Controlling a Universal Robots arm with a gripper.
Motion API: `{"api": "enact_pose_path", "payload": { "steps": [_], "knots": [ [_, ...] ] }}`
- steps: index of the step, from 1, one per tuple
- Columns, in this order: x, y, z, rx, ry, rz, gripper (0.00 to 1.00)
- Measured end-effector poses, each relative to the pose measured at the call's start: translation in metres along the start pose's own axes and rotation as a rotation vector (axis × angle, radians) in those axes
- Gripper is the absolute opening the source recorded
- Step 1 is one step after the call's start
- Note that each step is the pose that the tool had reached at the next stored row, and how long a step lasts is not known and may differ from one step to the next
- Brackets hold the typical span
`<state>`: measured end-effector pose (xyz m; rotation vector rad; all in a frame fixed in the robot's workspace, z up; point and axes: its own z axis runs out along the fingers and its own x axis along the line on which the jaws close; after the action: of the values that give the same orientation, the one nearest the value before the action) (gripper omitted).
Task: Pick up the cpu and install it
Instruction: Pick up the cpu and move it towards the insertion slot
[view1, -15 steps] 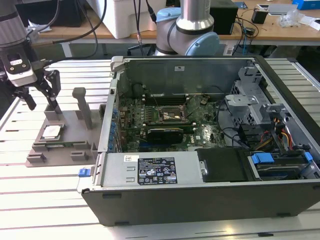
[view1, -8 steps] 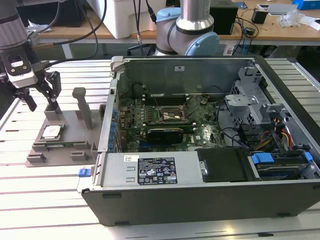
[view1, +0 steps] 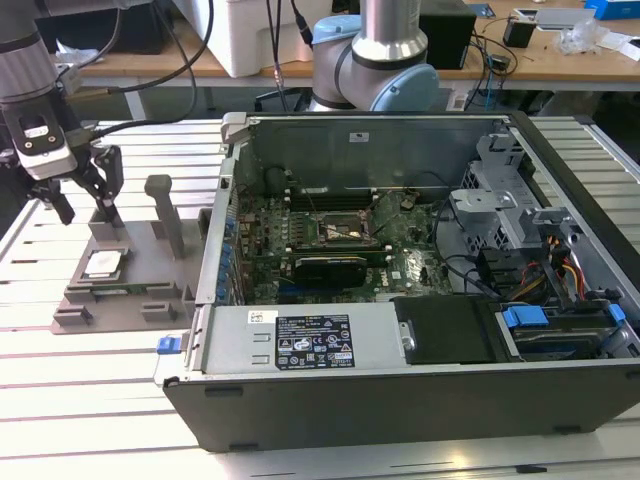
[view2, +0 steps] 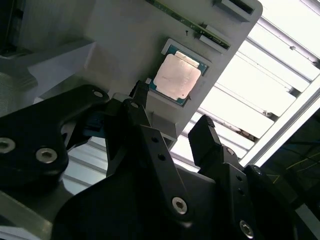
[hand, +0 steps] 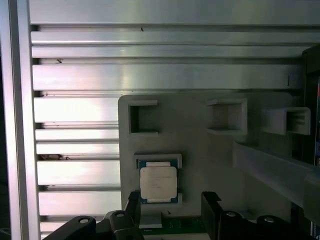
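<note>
The cpu (view1: 103, 264) is a small square chip with a silver top, lying flat in a recess of the grey moulded tray (view1: 140, 272) at the exterior view's left. My gripper (view1: 88, 214) hangs a little above the tray, just behind the chip, open with nothing between its black fingers. Both wrist views show the cpu (view2: 177, 76) (hand: 158, 183) just beyond the fingertips (view2: 141, 94) (hand: 210, 200), with the gripper (view2: 172, 112) (hand: 171, 201) apart from it. Inside the open computer case (view1: 400, 385), the dark socket (view1: 345, 230) with its metal frame sits on the motherboard.
One tall upright post rises from the tray beside the gripper. The slatted aluminium table (view1: 60, 380) carries tray and case. Cables, a drive cage and a graphics card (view1: 330, 266) crowd the case interior. A workbench with clutter stands behind.
</note>
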<state>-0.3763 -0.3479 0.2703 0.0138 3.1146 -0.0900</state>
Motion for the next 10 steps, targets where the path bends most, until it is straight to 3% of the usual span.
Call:
{"api": "enact_pose_path", "payload": {
  "steps": [10],
  "knots": [
    [0.0002,0.0004,0.0061,0.0,0.0,0.0,0.6]
  ]
}}
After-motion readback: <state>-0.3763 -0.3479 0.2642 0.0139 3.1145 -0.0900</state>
